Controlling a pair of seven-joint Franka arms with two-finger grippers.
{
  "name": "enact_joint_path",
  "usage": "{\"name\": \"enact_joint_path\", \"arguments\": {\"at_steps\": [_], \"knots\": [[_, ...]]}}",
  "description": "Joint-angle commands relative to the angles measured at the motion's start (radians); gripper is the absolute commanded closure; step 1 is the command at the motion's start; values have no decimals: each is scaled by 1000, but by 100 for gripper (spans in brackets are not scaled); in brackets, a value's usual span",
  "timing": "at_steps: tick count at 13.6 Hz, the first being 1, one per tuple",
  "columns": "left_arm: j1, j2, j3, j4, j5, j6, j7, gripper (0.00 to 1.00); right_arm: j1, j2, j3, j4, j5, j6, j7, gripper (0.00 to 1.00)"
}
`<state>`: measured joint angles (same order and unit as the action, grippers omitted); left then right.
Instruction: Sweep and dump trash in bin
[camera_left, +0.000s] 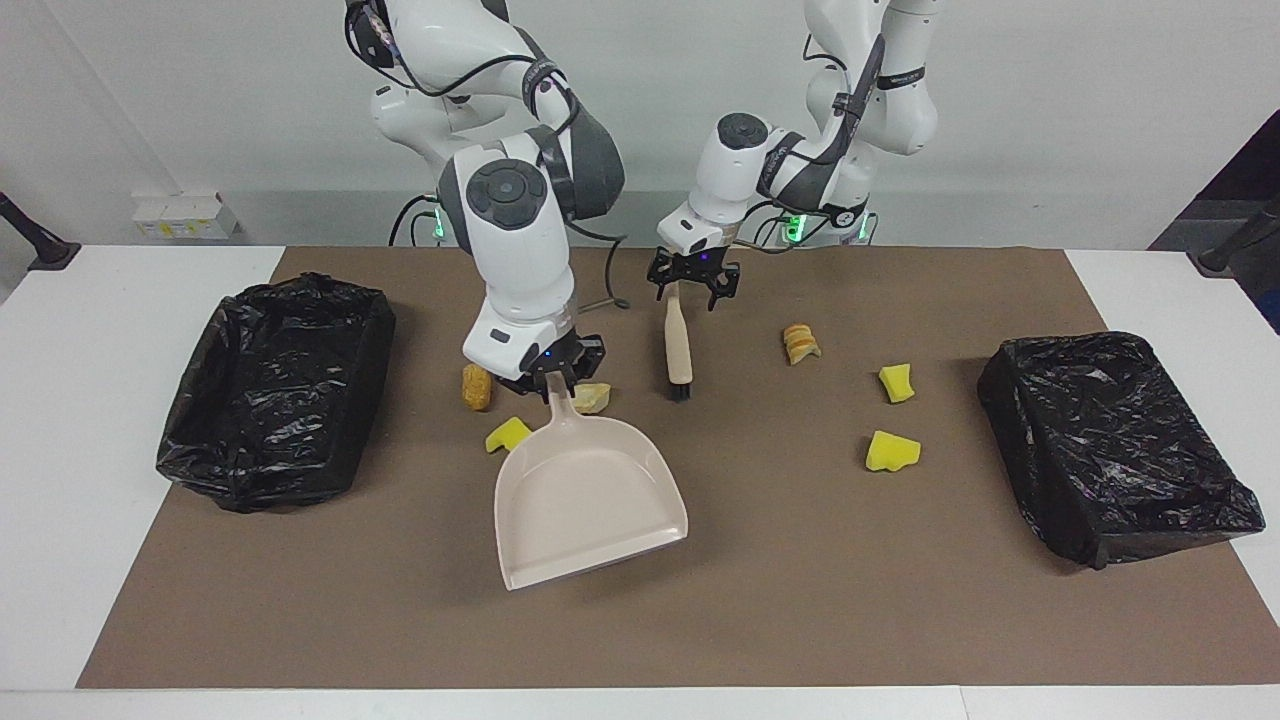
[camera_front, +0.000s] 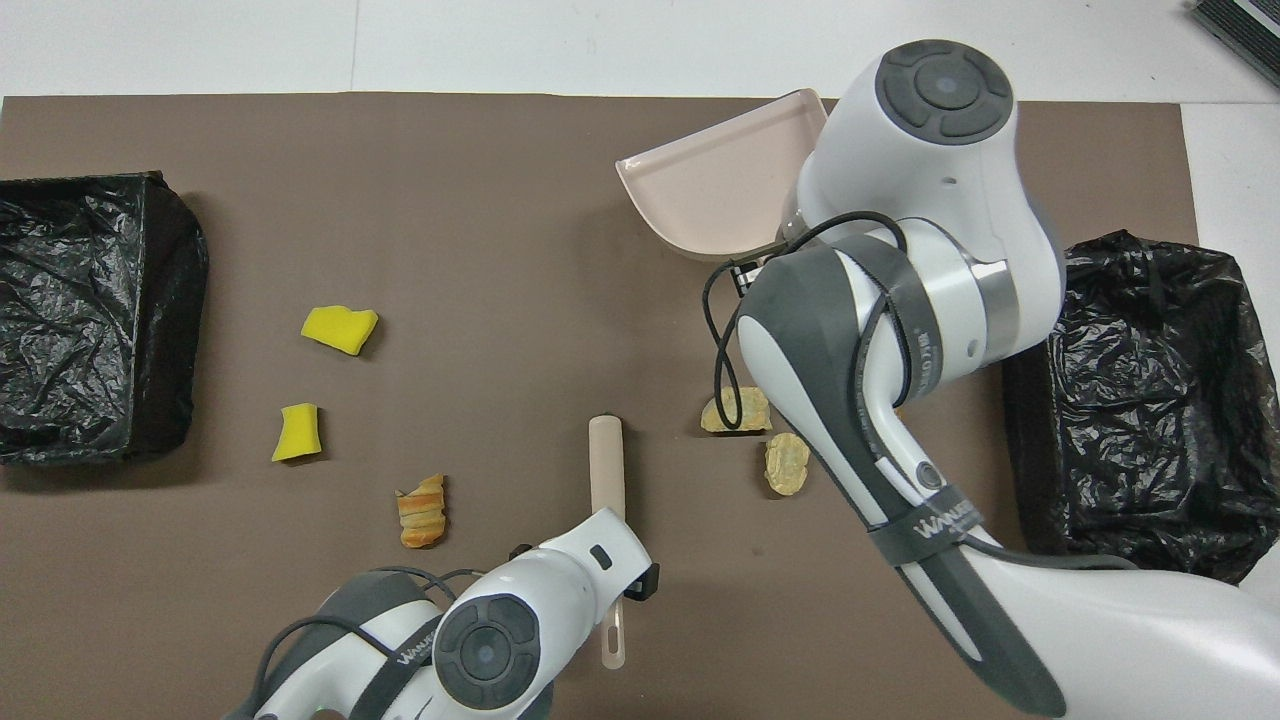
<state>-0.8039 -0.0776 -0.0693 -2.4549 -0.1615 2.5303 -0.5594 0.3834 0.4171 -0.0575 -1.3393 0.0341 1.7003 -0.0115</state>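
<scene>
Over mat: right end effector (camera_left: 549, 381) gripping empty dustpan (camera_left: 585, 500); left end effector (camera_left: 693, 291) spread over brush (camera_left: 679, 345).

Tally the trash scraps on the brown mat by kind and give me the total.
Yellow sponge chunks: 3
Orange-brown bread-like pieces: 2
Pale beige lumps: 2
Total: 7

A white counter (camera_left: 60, 420) carries a brown mat (camera_left: 800, 600). On the mat lie two black-lined bins (camera_left: 275, 390) (camera_left: 1115, 445), scattered trash scraps (camera_left: 892, 450), and a brush (camera_left: 679, 345).
</scene>
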Motion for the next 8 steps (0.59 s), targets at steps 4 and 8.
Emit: {"name": "enact_joint_path", "arguments": {"at_steps": [4, 8], "knots": [[-41, -7, 5, 8, 4, -70, -45, 100, -125, -18, 18, -63, -22, 9, -534, 100], [-14, -14, 11, 17, 28, -112, -42, 100, -152, -9, 16, -73, -37, 41, -741, 100]]}}
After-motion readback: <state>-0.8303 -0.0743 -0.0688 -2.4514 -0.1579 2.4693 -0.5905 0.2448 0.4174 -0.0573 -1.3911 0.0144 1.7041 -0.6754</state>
